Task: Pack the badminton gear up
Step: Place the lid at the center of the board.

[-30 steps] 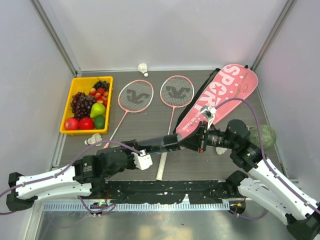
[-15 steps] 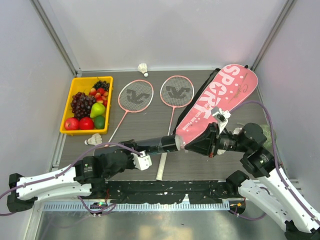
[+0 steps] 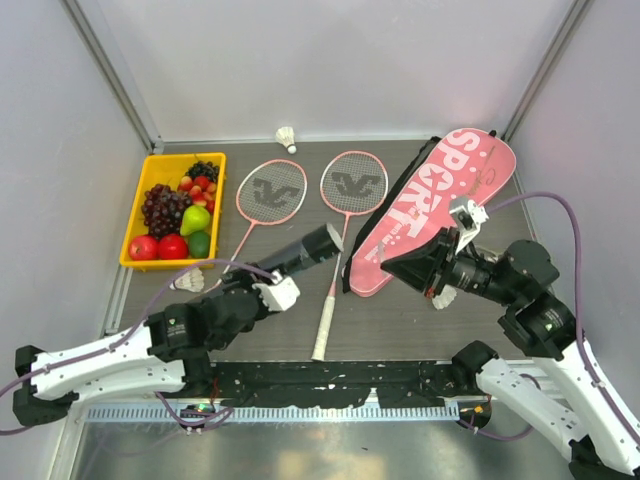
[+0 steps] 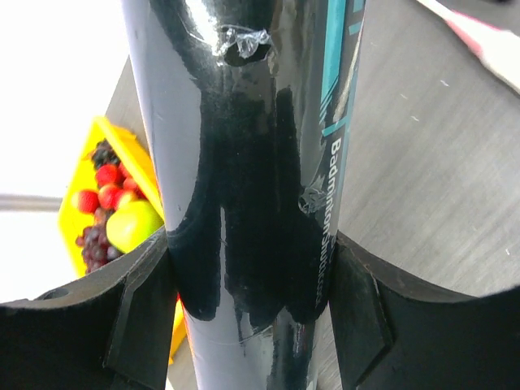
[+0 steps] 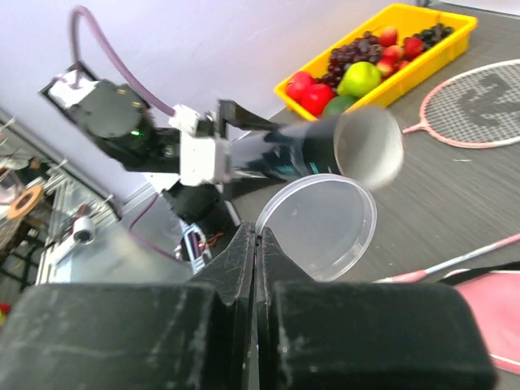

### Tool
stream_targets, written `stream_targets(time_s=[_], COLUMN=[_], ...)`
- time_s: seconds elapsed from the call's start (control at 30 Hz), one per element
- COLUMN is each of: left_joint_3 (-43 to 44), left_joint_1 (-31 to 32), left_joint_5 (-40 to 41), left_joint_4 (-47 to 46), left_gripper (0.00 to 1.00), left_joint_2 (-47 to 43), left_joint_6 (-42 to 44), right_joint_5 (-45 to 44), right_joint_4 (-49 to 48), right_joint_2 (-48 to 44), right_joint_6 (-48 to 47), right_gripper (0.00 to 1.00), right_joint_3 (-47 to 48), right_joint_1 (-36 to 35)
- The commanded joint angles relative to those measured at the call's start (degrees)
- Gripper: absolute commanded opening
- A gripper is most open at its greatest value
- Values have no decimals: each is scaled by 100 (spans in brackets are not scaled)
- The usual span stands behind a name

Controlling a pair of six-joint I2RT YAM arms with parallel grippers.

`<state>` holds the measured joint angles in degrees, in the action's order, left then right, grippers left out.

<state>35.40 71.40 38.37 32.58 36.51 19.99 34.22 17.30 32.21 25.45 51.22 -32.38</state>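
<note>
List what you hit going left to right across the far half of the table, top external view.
yellow tray → pink racket nearer the tray → second pink racket → pink SPORT bag. The far shuttlecock and the tube are left out.

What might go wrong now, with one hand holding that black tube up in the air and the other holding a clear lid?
1. The right hand pinches the clear lid only at its rim, so it might slip out and drop.
2. The glossy tube hangs tilted in the air in the left hand; it may slide through the grip.
3. One shuttlecock lies far at the back, beyond the rackets, probably an awkward reach.
</note>
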Motion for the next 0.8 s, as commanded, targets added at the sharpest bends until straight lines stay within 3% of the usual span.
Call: stream_targets(time_s=[0.0, 0.23, 0.4, 0.77], left_joint_3=[854, 275, 47, -33], left_joint_1=[-310, -310, -310, -319], left_joint_5=[890, 829, 979, 988], left_joint_4=[214, -304, -629, -639], left_gripper=[0, 0, 0, 0], left_joint_2=[14, -1443, -2305, -2518], left_joint_6=[-996, -628, -294, -250], right_joint_5=[-941, -1900, -2507, -3587], right_joint_4=[230, -68, -473, -1193], right_joint_2=[566, 1612, 2569, 5161], right_joint_6=[-260, -41, 109, 372], right_gripper=[5, 5, 5, 5], right_joint_3=[186, 143, 72, 713], right_joint_1=[13, -75, -645, -1639])
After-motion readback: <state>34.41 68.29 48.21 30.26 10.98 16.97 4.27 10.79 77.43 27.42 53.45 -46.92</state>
